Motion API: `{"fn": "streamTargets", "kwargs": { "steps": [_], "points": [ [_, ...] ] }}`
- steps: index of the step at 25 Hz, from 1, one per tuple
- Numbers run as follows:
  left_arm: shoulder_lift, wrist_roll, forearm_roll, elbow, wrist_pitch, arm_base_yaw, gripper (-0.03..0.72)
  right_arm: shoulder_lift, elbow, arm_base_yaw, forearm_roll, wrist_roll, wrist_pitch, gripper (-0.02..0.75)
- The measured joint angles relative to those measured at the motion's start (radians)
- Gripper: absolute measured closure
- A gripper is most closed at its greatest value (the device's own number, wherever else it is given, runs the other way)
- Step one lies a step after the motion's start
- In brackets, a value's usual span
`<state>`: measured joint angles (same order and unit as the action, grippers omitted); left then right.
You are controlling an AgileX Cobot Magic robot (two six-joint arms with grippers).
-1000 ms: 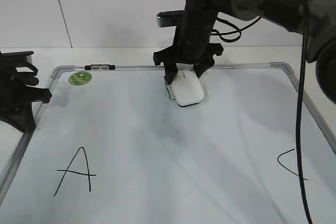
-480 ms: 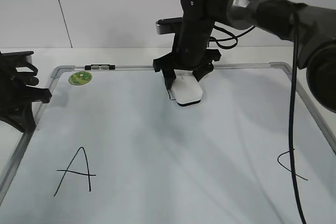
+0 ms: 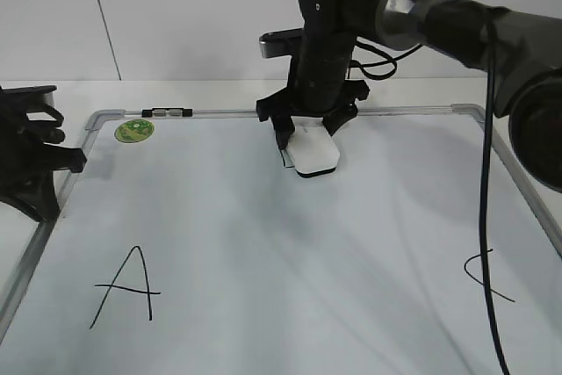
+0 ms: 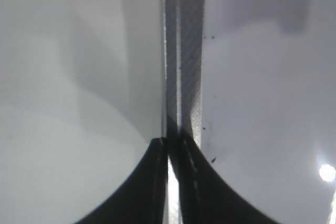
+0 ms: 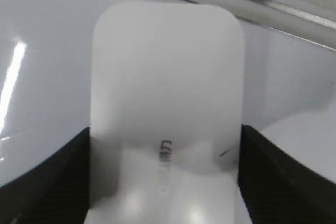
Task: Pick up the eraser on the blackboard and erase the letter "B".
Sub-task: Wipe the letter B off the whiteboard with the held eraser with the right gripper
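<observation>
Trouble could come from a slip: the right gripper (image 3: 306,136) pinches the eraser (image 3: 314,150) at the blackboard's (image 3: 263,243) twelve-o'clock edge, and no "B" shows anywhere; left gripper (image 4: 173,182) pressed together.

We see the eraser (image 3: 314,154) as plain white with a thin dark edge along its underside; close up in the right wrist view (image 5: 167,103) it carries a small line of dark print, too blurred for us to read. The blackboard (image 3: 290,252) is a pale bluish white, framed in grey metal. On it we find a black "A" (image 3: 127,287), a partly hidden black mark (image 3: 486,274) that may be a "C", and a round green sticker (image 3: 134,130). Both the left gripper (image 3: 31,160) and the right gripper (image 3: 307,125) are black.
</observation>
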<state>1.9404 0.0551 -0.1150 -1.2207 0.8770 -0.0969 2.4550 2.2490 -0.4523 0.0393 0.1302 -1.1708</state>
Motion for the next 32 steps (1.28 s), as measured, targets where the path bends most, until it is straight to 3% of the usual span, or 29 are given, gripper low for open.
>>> {"fn": "streamTargets", "kwargs": {
  "steps": [27,32],
  "points": [
    [0.000,0.000,0.000,0.000,0.000,0.000,0.650,0.016,0.006,0.000,0.002,0.000,-0.030,0.143],
    [0.000,0.000,0.000,0.000,0.000,0.000,0.650,0.016,0.008,-0.002,0.000,0.000,-0.034,0.181]
  ]
}}
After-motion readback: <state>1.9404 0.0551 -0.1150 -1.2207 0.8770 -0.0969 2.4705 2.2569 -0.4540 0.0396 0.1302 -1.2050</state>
